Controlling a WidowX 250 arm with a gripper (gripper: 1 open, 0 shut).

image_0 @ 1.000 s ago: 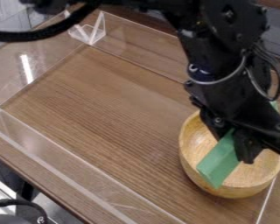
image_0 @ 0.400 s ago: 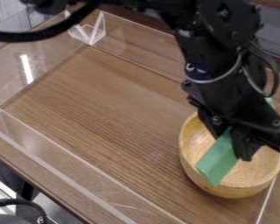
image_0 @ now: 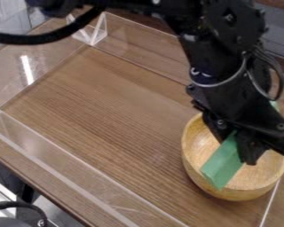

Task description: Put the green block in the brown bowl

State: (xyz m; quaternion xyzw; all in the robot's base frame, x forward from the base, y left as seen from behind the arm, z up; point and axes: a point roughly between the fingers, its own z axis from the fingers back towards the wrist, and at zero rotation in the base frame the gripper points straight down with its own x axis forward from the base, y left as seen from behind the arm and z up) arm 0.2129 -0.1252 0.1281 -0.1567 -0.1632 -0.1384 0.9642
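The green block (image_0: 225, 163) is plain bright green with no markings. The brown bowl (image_0: 205, 176) is light tan wood (faint grain visible), and the table (image_0: 103, 106) is darker brown with long streaked grain. The gripper (image_0: 254, 146) is black throughout.

So the black gripper (image_0: 254, 144) is hanging over the brown bowl (image_0: 201, 173) at the right side of the wooden table (image_0: 103, 106), jaws clamped around the middle of the green block (image_0: 225, 163). The block is slanting down over the bowl, its lower end overlapping the near rim, though I can't tell if it's touching it. A clear plastic wall (image_0: 38, 53) is running around the table edge, catching some glare.
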